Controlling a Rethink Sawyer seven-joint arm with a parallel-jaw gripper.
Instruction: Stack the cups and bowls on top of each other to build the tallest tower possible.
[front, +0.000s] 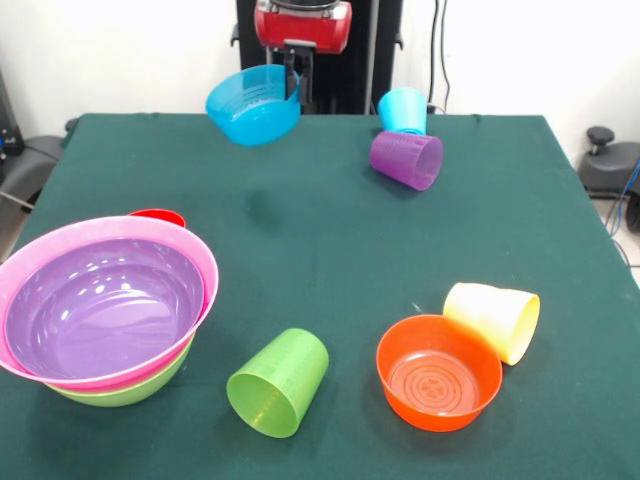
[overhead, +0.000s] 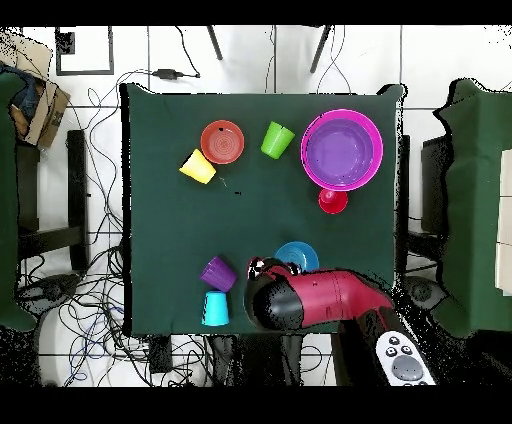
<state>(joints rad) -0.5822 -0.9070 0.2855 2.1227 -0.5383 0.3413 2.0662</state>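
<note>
My gripper (front: 293, 80) is at the table's far edge, shut on the rim of the small blue bowl (front: 253, 105), which hangs tilted above the cloth; the bowl also shows in the overhead view (overhead: 296, 255). The tower (front: 105, 310) stands front left: a purple bowl (overhead: 342, 150) nested in a pink bowl (front: 205, 265) over a lime green bowl (front: 125, 390). The orange bowl (front: 438, 372) stands upright front right. The pale yellow cup (front: 493, 320) lies touching it. The lime green cup (front: 278, 382) lies on its side. The purple cup (front: 407, 158) and light blue cup (front: 403, 110) lie together far right.
A small red object (front: 157, 216) sits just behind the tower, mostly hidden; it also shows in the overhead view (overhead: 333, 201). The red arm (overhead: 310, 298) reaches over the table's edge by the base. Cables and chairs surround the green table (front: 330, 250).
</note>
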